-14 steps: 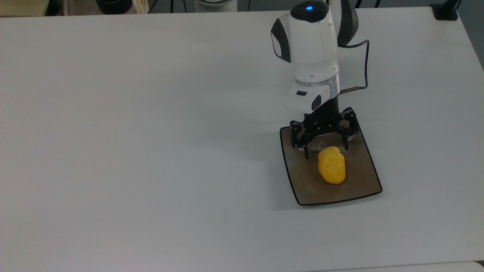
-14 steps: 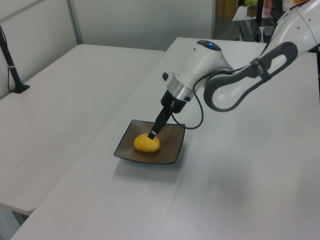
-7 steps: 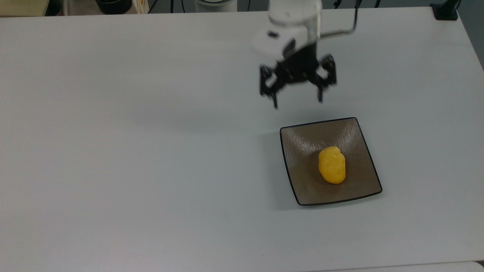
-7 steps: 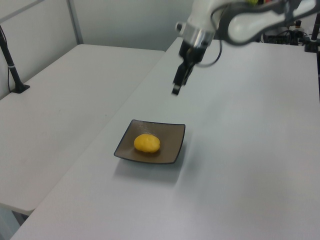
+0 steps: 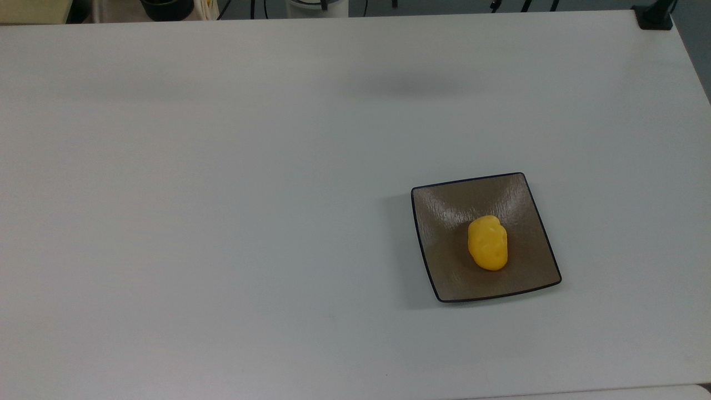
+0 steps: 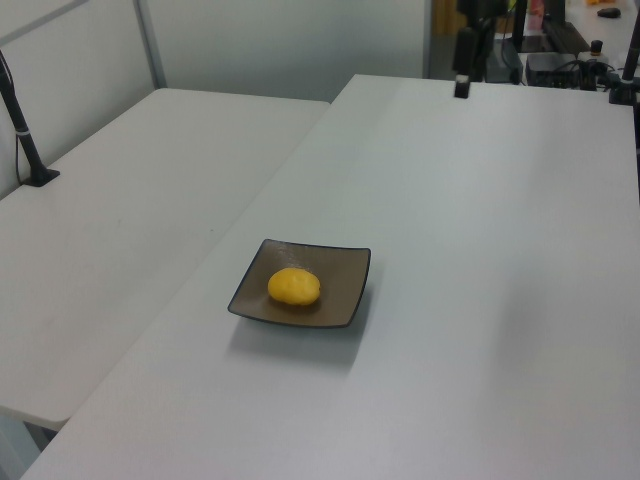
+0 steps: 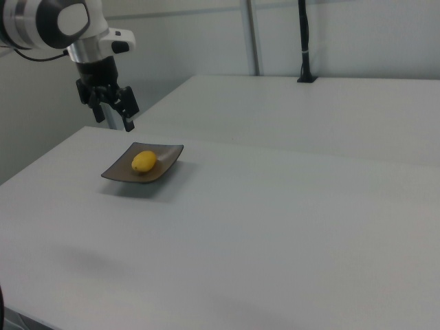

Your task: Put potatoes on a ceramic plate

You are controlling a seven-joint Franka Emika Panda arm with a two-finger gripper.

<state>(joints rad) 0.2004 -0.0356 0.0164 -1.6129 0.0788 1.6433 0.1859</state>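
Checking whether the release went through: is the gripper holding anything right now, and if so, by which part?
Nothing is held. The gripper hangs open and empty above the table, while the potato lies on the ceramic plate.

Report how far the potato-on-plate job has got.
Done: the potato lies on the ceramic plate, near its middle and inside the rim. In hand: nothing; the end effector hangs open and empty above the table, apart from the plate. Left: nothing visible; there is no other potato on the table.
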